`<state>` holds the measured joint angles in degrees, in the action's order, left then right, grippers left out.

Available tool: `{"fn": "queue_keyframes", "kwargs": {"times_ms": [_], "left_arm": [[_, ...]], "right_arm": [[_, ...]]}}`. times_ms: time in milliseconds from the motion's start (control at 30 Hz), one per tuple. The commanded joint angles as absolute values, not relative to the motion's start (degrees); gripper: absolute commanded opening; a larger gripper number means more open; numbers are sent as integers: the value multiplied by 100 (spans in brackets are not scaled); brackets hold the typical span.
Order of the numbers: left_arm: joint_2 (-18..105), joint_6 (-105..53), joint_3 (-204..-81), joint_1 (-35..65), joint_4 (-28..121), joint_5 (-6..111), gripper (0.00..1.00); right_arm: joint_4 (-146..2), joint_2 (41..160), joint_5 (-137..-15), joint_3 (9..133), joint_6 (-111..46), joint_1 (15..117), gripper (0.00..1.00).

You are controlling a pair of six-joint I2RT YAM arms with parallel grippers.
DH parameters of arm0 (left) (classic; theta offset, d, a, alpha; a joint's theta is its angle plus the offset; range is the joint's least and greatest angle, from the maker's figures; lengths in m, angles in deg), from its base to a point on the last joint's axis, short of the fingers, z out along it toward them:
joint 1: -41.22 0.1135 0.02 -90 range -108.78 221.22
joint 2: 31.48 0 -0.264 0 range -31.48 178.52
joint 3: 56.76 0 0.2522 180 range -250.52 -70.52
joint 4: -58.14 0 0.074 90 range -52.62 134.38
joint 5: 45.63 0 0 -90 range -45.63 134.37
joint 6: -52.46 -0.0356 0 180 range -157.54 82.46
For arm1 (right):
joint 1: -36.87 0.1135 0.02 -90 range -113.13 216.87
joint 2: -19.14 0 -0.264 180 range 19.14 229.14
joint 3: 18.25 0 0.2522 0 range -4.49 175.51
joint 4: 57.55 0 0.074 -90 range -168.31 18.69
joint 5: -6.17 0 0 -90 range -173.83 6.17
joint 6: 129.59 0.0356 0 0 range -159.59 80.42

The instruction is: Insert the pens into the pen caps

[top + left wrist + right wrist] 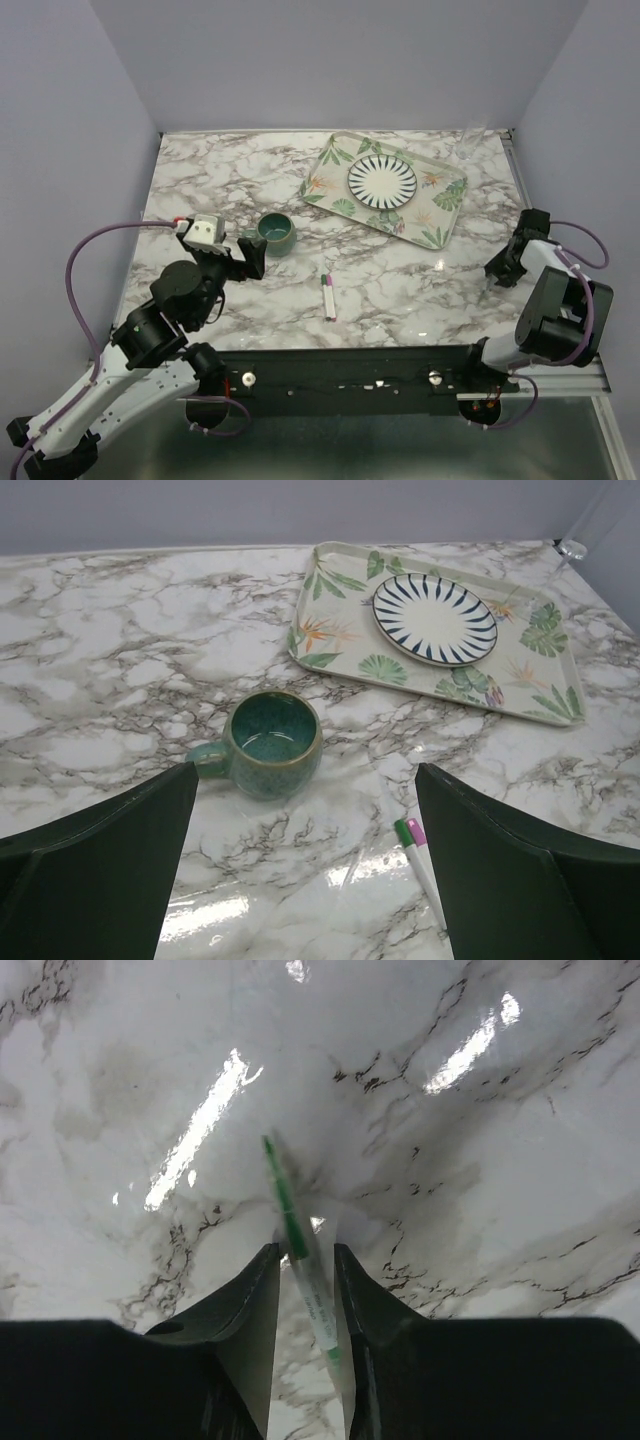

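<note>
Looking at the top cam first: your L gripper (245,262) hangs over the marble table (400,290), just beside the green cup (277,232) on its near-left side. Two white pens lie flat side by side near the table's middle, btwn the two arms, w/ coloured bits at their far ends. At the back sits a leafy tray (440,215) w/ a striped plate (382,180) on it. Your R gripper (497,272) is low by the table's right edge, well apart from the white pens. You can't read its fingers from up here.

L wrist cam: fingers spread wide, nothing btwn them. The cup is straight ahead, upright, handle to the left in this view. At lower right the white pens show w/ a pink cap (416,832) and a green cap (402,829) side by side at their far ends.

R wrist cam: fingers partly open, still closing on a clear pen (285,1190) w/ green ink, which runs out btwn them and points ahead over the marble. It's blurred, so its tip can't be made out.
</note>
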<state>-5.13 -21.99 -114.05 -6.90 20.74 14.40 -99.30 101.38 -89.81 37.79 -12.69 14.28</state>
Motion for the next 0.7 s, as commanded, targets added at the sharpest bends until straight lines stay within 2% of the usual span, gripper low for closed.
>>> {"fn": "queue_keyframes", "kwargs": {"times_ms": [0, 67, 200, 333, 467, 567, 667], "left_arm": [[-546, -2304, -11358, -703, 2205, 1282, 99], [-538, -2348, -11358, -704, 2214, 1273, 99], [-581, -2471, -11358, -704, 2267, 1326, 99], [-494, -2515, -11481, -703, 2161, 1903, 99], [-213, -2463, -11534, -703, 2223, 2678, 97], [138, -2366, -11657, -712, 2153, 3344, 94], [516, -2182, -11850, -703, 2118, 4152, 90]], "right_arm": [[-9873, 10710, -8885, 4085, -1286, 1384, 27], [-9847, 10721, -8936, 4112, -1392, 1384, 12], [-9917, 10773, -8981, 4270, -1532, 1384, 1], [-10118, 10292, -9103, 4402, -1708, 1393, 1], [-10531, 9029, -9323, 4692, -1787, 1577, 1], [-10787, 8429, -9061, 4911, -1753, 2015, 1], [-10893, 7787, -8613, 5009, -1569, 2937, 1]]}}
